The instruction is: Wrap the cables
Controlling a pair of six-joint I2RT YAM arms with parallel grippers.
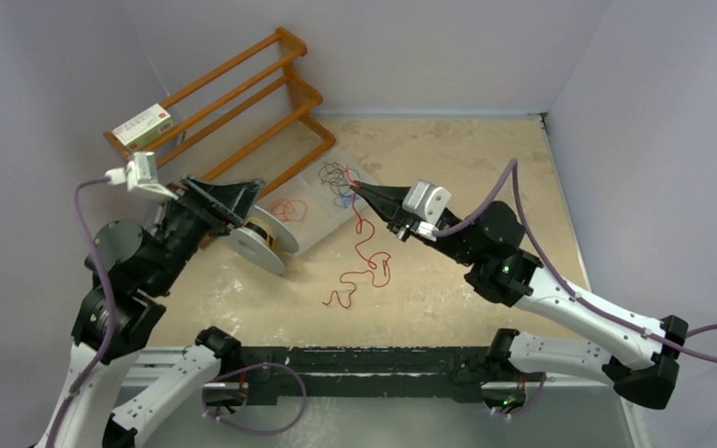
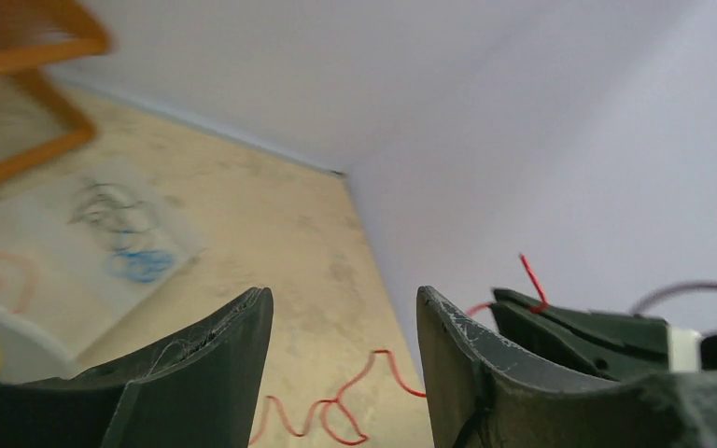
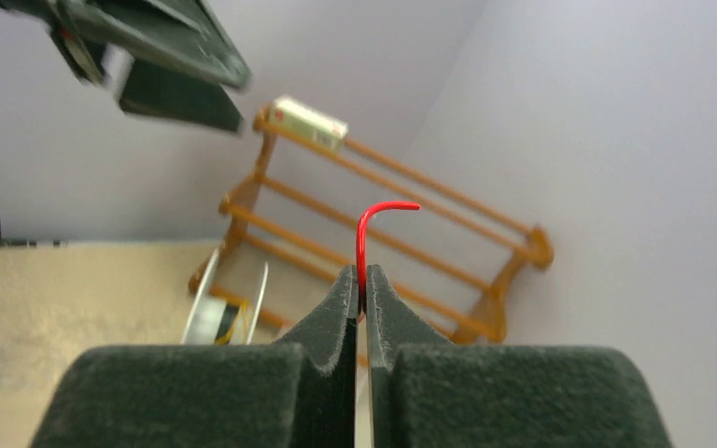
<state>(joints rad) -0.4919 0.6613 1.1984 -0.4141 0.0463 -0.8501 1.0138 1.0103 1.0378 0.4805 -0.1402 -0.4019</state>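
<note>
A long bright red cable (image 1: 366, 245) hangs in the air from my right gripper (image 1: 360, 189). That gripper is shut on its end, and in the right wrist view a short hooked piece (image 3: 365, 233) sticks up from the closed tips (image 3: 361, 280). My left gripper (image 1: 243, 201) is open and empty above a white spool (image 1: 266, 241). In the left wrist view the cable (image 2: 364, 373) hangs in the air beyond the spread fingers (image 2: 215, 364). Black and blue cables (image 1: 336, 177) lie tangled on a clear plastic bag (image 1: 313, 224).
An orange wooden rack (image 1: 243, 103) stands at the back left with a small white and red box (image 1: 143, 125) on it. Another red loop (image 1: 289, 210) lies on the bag. Purple hoses run along both arms. Walls close in the table's back and right.
</note>
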